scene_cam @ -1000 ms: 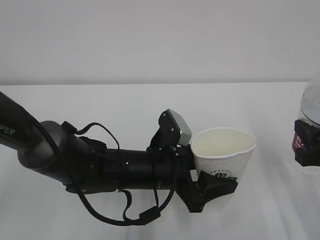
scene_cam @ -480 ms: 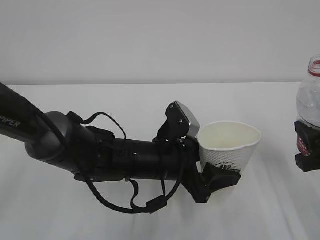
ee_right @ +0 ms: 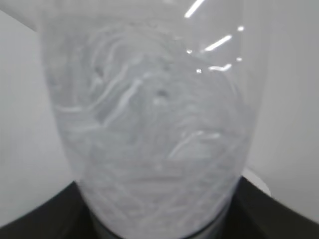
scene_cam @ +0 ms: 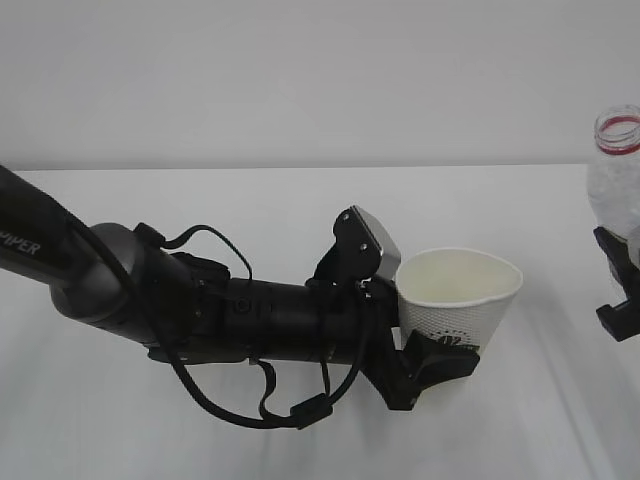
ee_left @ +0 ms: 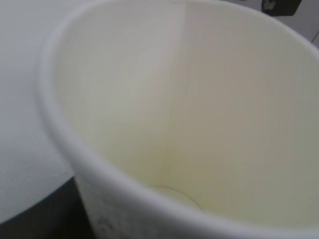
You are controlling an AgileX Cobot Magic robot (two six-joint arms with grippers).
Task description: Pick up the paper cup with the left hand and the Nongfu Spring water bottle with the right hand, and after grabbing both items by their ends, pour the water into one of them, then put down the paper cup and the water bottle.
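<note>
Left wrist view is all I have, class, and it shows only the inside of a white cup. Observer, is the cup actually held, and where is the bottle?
Observer: Yes. In the exterior view the left hand grips the paper cup low on its wall, mouth up, above the white table.
Operator: And the bottle?
Observer: The Nongfu Spring water bottle is off the table, starting to tip toward the cup, at the far right edge, apart from the cup, its red-ringed neck open with no cap.
Operator: Is it held?
Observer: The right hand clasps its lower part; the right wrist view shows the clear bottle body filling the frame between the black fingers.
</note>
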